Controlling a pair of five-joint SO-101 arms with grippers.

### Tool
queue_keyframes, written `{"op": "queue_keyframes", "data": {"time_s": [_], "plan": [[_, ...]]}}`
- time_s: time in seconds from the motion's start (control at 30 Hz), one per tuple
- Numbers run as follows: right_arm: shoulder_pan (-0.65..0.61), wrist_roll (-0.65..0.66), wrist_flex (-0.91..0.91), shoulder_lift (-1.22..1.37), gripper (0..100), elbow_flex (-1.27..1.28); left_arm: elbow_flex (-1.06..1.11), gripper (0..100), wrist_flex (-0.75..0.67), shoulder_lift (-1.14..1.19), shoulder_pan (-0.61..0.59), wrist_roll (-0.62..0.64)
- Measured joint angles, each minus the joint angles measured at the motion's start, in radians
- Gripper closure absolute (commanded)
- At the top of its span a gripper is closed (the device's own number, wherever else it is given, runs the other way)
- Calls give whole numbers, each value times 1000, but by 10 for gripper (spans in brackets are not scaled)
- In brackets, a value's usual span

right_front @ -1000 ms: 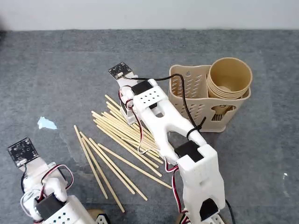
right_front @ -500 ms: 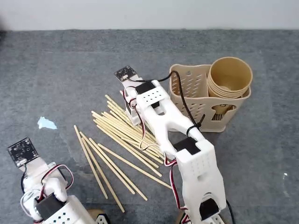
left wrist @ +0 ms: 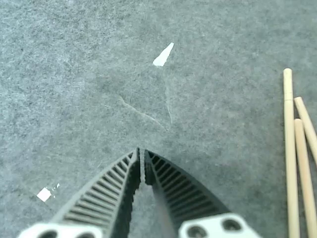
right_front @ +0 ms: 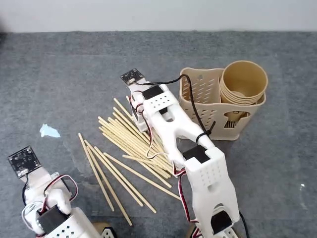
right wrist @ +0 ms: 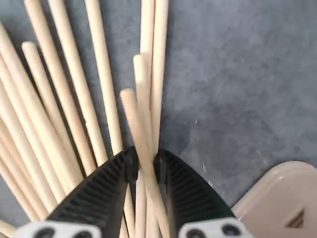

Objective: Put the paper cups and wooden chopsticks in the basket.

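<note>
Wooden chopsticks [right_front: 130, 141] lay flat in a loose fan on the tabletop [right_front: 69, 74], in front of the basket [right_front: 207, 118] and just beside it. Their long axes ran diagonally in the high view, from far ends close to the right pincer [right_front: 139, 113] back toward the arm bases. A few outliers lay apart, nearer the left arm.

I had the right pincer [right wrist: 143, 159] closed to a narrow gap on the wooden chopsticks [right wrist: 142, 141]; whether it held one stick or two I could not tell. The grip sat close to the far ends, with the short tips pointing away from the basket. I judged this end grip suitable: once lifted, the long part should hang down and drop upright into the compartment beside the cups.

Paper cups [right_front: 243, 82] stood nested and upright in the basket's outer compartment.

The left pincer [left wrist: 141, 157] was fully closed on nothing above bare tabletop, parked clear of the work, near a paper scrap [left wrist: 163, 54].
</note>
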Motion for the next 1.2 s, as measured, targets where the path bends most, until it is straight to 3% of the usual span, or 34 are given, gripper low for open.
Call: {"op": "queue_keyframes", "data": {"time_s": [0.5, 0.77, 1.2], "plan": [[-124, 0, 506, 3, 991, -453, 0, 987, 0, 0, 0, 0], [-132, 0, 520, -28, 991, -519, 0, 987, 0, 0, 0, 0], [-133, 0, 520, -408, 991, -520, 0, 987, 0, 0, 0, 0]]}}
